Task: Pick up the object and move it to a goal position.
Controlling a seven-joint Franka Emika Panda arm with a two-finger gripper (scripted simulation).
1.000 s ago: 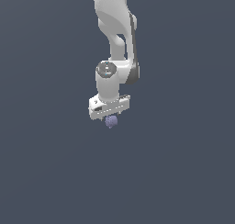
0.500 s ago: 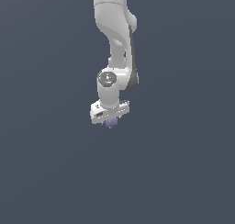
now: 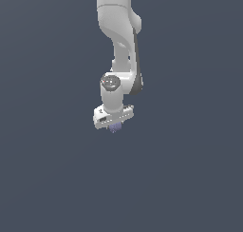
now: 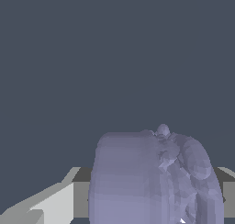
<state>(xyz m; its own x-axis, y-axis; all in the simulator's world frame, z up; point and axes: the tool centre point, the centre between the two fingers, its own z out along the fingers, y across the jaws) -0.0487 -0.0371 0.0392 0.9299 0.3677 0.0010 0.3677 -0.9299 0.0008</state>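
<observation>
In the exterior view part of the lavender, lumpy object (image 3: 114, 129) shows beneath the white gripper (image 3: 114, 126), which hangs straight down over it. The wrist view shows the object (image 4: 156, 182) large between the two fingers. One grey finger (image 4: 50, 204) sits right at its side, and the other finger (image 4: 229, 195) sits right at its opposite side. The jaws stand apart around the object, and I see no squeeze on it.
A flat, dark grey-blue ground (image 3: 190, 178) lies all around. The white arm (image 3: 118, 31) rises to the top of the exterior view. Nothing else shows.
The gripper has sunk lower. The object, which showed clearly below the fingers a second ago, is now partly hidden between them.
</observation>
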